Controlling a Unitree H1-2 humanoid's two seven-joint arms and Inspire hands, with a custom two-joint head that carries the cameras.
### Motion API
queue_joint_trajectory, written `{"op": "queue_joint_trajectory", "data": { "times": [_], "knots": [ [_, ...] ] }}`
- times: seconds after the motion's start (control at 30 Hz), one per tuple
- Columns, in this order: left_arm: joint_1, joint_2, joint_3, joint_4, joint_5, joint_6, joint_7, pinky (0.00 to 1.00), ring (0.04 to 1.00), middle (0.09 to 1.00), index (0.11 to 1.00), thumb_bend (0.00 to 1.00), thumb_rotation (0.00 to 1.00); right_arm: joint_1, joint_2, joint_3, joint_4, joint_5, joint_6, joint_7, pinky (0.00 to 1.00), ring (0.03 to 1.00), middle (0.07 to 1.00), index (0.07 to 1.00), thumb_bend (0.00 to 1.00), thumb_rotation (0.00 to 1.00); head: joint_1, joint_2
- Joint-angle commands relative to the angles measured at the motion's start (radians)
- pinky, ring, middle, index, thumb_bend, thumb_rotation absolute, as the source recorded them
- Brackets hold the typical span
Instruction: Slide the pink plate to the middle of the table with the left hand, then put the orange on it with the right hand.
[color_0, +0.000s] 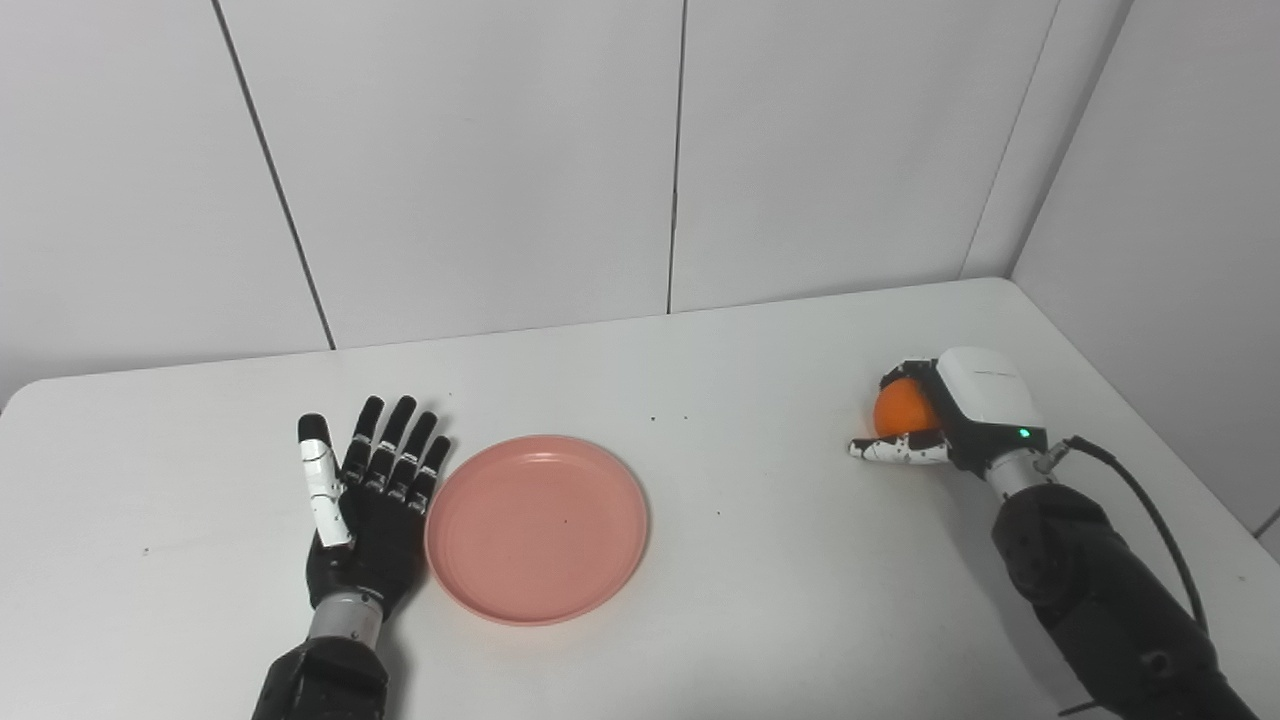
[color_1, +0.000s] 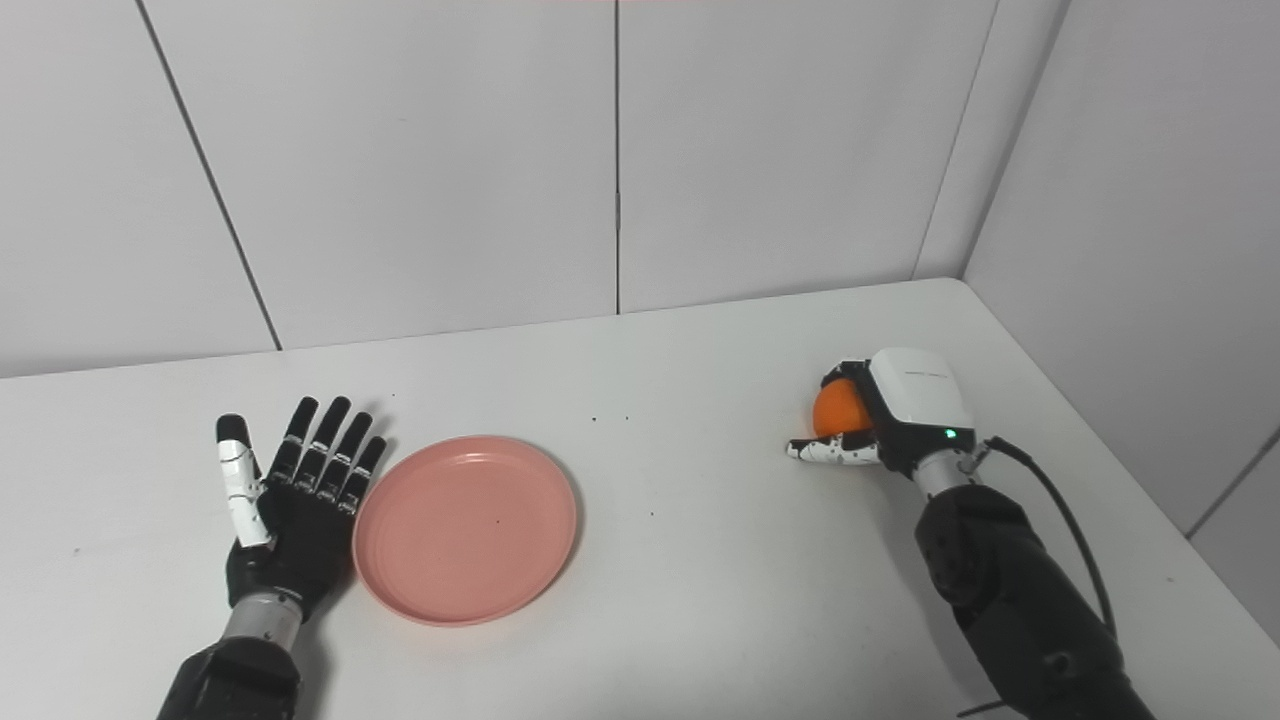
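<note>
The pink plate (color_0: 537, 528) lies flat on the white table (color_0: 740, 400), a little left of the middle. My left hand (color_0: 368, 505) lies open and flat beside the plate's left rim, fingers straight and pointing away from me, its edge touching or almost touching the rim. The orange (color_0: 902, 409) is at the right side of the table, mostly covered by my right hand (color_0: 940, 420). The right hand's fingers curl over the orange's far side and its thumb reaches along the near side, so it is shut on the orange. I cannot tell if the orange is off the table.
White wall panels (color_0: 480, 160) close the table at the back and on the right, forming a corner at the far right. A black cable (color_0: 1150, 520) loops from the right wrist along the forearm. A few small dark specks dot the tabletop.
</note>
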Motion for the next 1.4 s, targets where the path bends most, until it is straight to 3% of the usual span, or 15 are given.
{"op": "queue_joint_trajectory", "data": {
  "times": [0.0,0.1,0.4,0.9,1.03,1.37],
  "knots": [
    [0.065,0.002,-0.001,0.050,0.024,0.100,0.067,0.96,0.926,0.906,0.948,0.75,0.71,-0.032,-0.012,-0.001,-0.021,-0.002,0.024,-0.005,0.25,0.319,0.406,0.413,0.68,0.45,0.002,0.000],
    [0.065,0.002,0.001,0.049,0.020,0.104,0.067,0.96,0.924,0.905,0.948,0.75,0.70,-0.031,-0.011,0.006,-0.022,-0.004,0.034,0.008,0.19,0.251,0.317,0.315,0.69,0.43,0.002,0.001],
    [0.064,0.004,0.002,0.046,0.016,0.110,0.062,0.97,0.916,0.902,0.951,0.76,0.70,-0.028,-0.009,0.013,0.004,0.025,0.015,0.006,0.11,0.158,0.213,0.229,0.70,0.41,0.006,0.004],
    [0.062,0.004,-0.001,0.046,0.017,0.111,0.056,0.97,0.921,0.903,0.952,0.75,0.70,-0.032,-0.024,0.019,-0.067,0.028,0.030,0.061,0.10,0.153,0.208,0.225,0.68,0.45,0.009,0.004],
    [0.064,0.000,-0.003,0.045,0.018,0.109,0.058,0.97,0.922,0.903,0.955,0.75,0.70,-0.037,-0.036,0.025,-0.125,0.019,0.009,0.067,0.10,0.150,0.205,0.229,0.61,0.48,0.013,0.006],
    [0.069,-0.014,-0.017,0.043,0.035,0.099,0.066,0.94,0.901,0.905,0.948,0.75,0.71,-0.063,-0.029,0.020,-0.272,0.014,-0.006,0.102,0.09,0.142,0.206,0.221,0.70,0.53,0.055,0.012]
  ]
}}
